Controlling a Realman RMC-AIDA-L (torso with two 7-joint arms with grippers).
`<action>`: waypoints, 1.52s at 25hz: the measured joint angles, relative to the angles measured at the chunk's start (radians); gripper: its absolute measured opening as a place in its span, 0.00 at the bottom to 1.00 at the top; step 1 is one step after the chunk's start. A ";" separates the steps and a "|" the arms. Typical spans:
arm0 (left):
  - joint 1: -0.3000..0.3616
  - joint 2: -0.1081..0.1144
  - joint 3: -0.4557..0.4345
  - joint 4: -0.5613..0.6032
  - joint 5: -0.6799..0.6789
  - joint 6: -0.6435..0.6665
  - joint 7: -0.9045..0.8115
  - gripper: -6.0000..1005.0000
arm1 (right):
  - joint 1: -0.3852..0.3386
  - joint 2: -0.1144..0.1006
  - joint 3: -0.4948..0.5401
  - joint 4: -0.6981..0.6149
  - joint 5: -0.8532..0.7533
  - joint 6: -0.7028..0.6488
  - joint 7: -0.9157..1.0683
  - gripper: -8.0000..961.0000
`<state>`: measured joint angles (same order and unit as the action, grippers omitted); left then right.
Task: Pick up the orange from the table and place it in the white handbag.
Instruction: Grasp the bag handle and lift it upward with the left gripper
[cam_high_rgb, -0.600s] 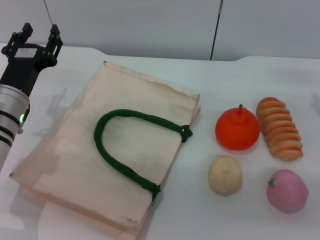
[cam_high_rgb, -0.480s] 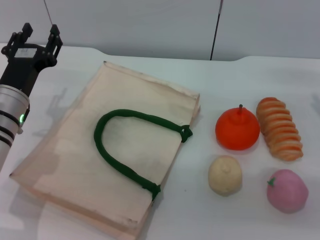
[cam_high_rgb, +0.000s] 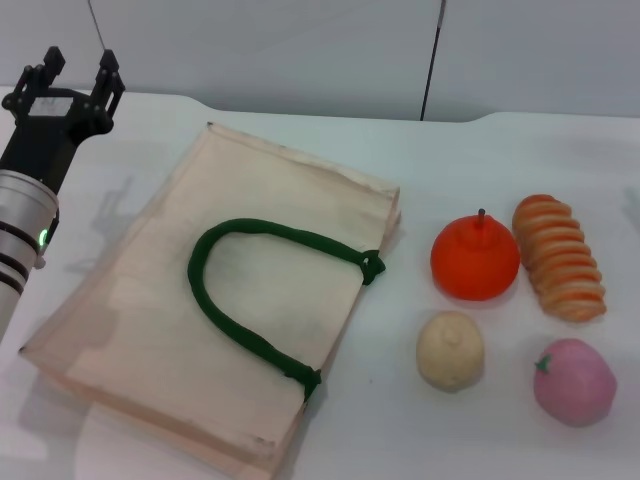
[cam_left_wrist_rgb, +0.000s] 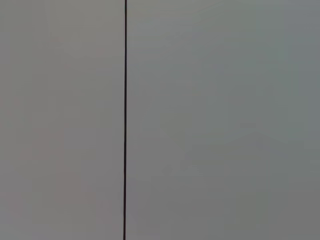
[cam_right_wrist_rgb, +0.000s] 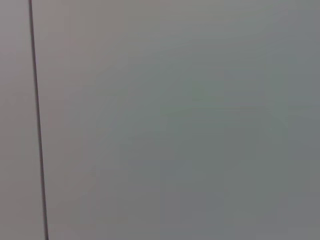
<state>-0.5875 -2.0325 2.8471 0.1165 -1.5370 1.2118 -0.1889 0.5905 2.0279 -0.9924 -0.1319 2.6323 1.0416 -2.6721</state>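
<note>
1. Left gripper (cam_high_rgb: 78, 72) is held at the far left above the table (cam_high_rgb: 400, 440), fingers spread apart, nothing gripped.
2. Orange (cam_high_rgb: 474, 258) is seen right of the handbag (cam_high_rgb: 130, 330), beside a ridged loaf (cam_high_rgb: 560, 258).

table (cam_high_rgb: 420, 150), handbag (cam_high_rgb: 150, 330), orange (cam_high_rgb: 474, 262), 3 other foods

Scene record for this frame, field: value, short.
orange: on the table, untouched, right of the bag
white handbag: lying flat, green handle on top
left claw: open, raised at the table's far left, away from the fruit
right claw: not in view
neighbours: ridged loaf, cream round item, pink fruit
</note>
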 joint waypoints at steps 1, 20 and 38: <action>0.000 0.000 0.000 0.000 0.000 -0.001 -0.001 0.65 | 0.000 0.000 0.000 0.000 0.000 0.000 0.000 0.93; 0.018 0.016 0.014 -0.152 0.192 0.009 -0.509 0.65 | -0.007 -0.049 -0.012 -0.034 -0.194 -0.009 0.304 0.92; -0.116 0.007 0.015 -0.721 0.835 0.239 -1.365 0.65 | -0.066 -0.080 -0.002 -0.270 -0.575 -0.010 0.669 0.93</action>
<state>-0.7033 -2.0254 2.8624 -0.6047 -0.7024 1.4510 -1.5534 0.5248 1.9480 -0.9940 -0.4018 2.0577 1.0311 -2.0027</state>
